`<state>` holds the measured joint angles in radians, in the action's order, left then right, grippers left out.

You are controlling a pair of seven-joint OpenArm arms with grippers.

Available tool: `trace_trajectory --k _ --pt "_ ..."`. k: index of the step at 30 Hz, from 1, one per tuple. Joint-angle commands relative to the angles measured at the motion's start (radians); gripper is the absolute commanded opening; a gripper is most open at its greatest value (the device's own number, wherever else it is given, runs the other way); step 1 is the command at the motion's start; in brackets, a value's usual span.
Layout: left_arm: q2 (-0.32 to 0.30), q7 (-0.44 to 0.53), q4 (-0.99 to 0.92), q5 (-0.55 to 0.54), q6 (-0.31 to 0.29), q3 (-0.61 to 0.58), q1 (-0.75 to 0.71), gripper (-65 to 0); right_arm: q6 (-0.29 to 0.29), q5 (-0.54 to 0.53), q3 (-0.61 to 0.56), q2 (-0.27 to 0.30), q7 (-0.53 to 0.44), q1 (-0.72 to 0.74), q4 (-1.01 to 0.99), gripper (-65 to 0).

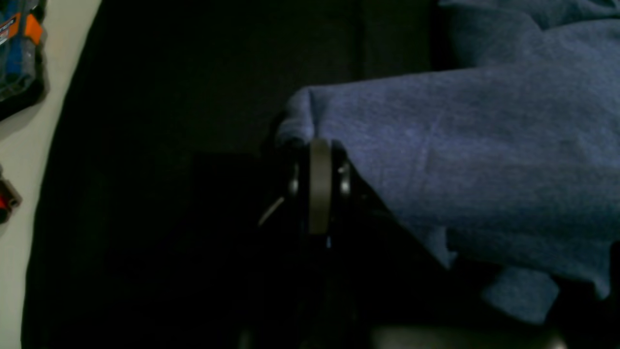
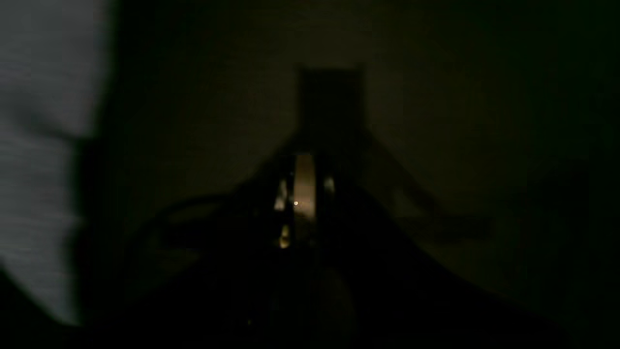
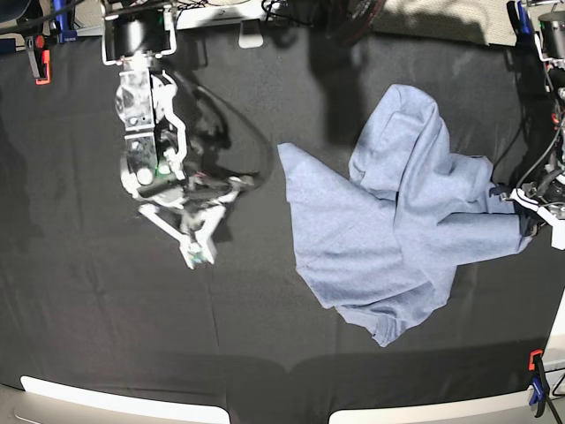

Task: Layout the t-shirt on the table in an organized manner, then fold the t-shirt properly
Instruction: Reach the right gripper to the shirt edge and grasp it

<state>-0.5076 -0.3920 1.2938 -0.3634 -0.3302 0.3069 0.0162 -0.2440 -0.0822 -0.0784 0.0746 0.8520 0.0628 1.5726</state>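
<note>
Base view: left pincer clamping t-shirt edge.

robot lab/workshop: black cloth-covered table w/ orange clamps at edges, cables behind.

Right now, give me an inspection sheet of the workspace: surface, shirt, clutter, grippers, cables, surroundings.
Surface: table covered in matte black cloth, lightly creased.
Job's things: t-shirt crumpled and bunched, not laid flat, on the base view's right half.
Clutter: nothing seen on the cloth.
Grippers: left gripper shut on a fold of the t-shirt at its edge; right gripper low over bare cloth, apart from the shirt, holding nothing; its jaws are shut.
Cables: dark cables run by the left arm.
Surroundings: orange-black clamps at the table's corners; desk edge beyond.
</note>
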Motion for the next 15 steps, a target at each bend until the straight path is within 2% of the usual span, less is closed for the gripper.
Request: trace_trajectory --k 1,3,4,11,15 --pt "-0.022 0.026 0.016 -0.012 0.000 0.006 0.016 -65.0 -0.003 -0.019 0.001 -0.012 -0.043 0.026 0.020 -48.7" --pt "-0.022 0.026 0.016 -0.013 0.000 0.006 0.016 -65.0 -0.003 -0.027 0.001 -0.040 -0.089 0.035 0.018 -34.7" --pt "-0.022 0.026 0.016 -0.013 0.000 0.006 0.016 -65.0 -0.003 -0.027 0.001 -0.057 -0.099 0.046 0.009 -31.3" --pt "-0.022 0.026 0.016 -0.010 0.000 0.006 0.016 -65.0 0.002 -0.022 0.001 -0.164 -0.084 0.262 -0.268 -30.5" --pt "-0.022 0.026 0.016 -0.005 0.000 0.006 0.016 -65.0 0.070 0.050 0.001 -0.204 -0.081 0.392 -0.460 -30.5"
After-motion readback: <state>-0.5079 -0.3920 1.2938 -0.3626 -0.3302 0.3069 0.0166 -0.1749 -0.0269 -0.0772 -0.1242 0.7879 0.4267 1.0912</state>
